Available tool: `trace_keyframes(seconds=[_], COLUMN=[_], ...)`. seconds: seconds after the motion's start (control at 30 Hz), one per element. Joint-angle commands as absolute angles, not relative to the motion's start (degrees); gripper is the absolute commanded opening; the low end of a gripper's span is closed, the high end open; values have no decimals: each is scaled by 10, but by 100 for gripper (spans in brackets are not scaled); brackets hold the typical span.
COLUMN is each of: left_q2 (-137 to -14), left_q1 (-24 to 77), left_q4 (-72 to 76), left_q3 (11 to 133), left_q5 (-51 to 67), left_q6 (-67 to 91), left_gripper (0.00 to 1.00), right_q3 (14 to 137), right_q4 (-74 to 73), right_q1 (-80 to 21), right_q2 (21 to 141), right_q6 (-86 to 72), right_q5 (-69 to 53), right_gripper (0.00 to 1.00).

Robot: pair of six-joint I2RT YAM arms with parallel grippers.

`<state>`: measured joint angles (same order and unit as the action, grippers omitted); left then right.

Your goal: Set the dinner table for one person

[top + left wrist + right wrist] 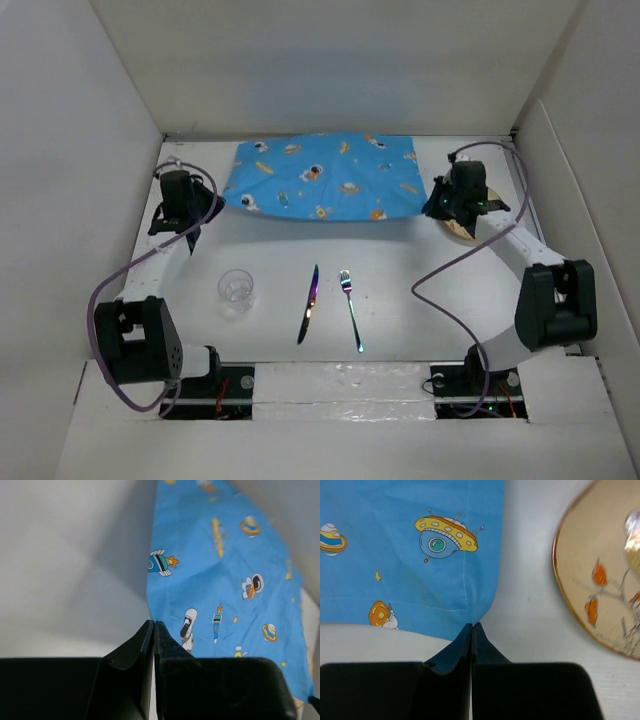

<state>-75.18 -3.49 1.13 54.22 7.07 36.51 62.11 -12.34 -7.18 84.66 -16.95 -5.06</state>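
Left end effector and right end effector each clench a near corner of the space-print placemat. It lies across the white surface's far side, long axis spanning between them.

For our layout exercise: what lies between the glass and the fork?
The knife lies between the glass and the fork on the dinner table; the top external view shows this.

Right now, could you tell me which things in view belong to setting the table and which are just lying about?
For the job: table, placemat, plate, glass, knife, fork.
Lying about: nothing loose; only the cable and walls.
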Motion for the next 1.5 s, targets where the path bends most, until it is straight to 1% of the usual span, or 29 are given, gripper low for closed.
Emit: trace_keyframes(seconds=[0.0,0.13,0.27,0.37,0.53,0.67,0.8,0.9,1.07,1.1,1.27,1.3,1.37,1.4,1.43,1.47], left_q2=[-764,-816,-839,-824,-754,-698,-658,-630,-606,-605,-607,-604,-604,-602,-601,-600], left_q1=[-39,-39,-39,-39,-39,-39,-39,-39,-39,-39,-39,-39,-39,-39,-39,-39], left_q4=[58,64,64,70,66,83,55,56,47,49,61,63,64,65,66,67], left_q3=[490,458,439,409,366,303,291,273,252,250,232,231,229,230,230,234], left_q5=[69,62,55,41,12,6,-27,-16,-17,-15,-4,-4,-4,16,20,24], left_q6=[381,387,393,401,417,443,434,440,437,438,439,439,439,439,439,439], left_gripper=[0,0,0,0,0,0,0,0,0,0,0,0,0,5,19,29], right_q3=[584,558,535,504,449,423,401,386,366,349,341,342,345,346,347,349], right_q4=[-65,-59,-62,-62,-53,-39,-32,-28,-22,-20,-13,-14,-13,-13,-13,-11], right_q1=[-69,-74,-79,-79,-68,-62,-52,-47,-47,-47,-47,-47,-47,-47,-47,-47], right_q2=[859,884,878,853,821,816,809,792,752,749,743,743,744,745,745,743], right_q6=[-182,-181,-176,-175,-176,-183,-183,-185,-193,-194,-195,-195,-194,-194,-193,-192], right_q5=[-76,-76,-74,-67,-56,-61,-60,-63,-69,-70,-79,-78,-79,-83,-84,-87], right_gripper=[0,0,0,0,0,0,0,0,0,0,0,1,7,13,17,21])
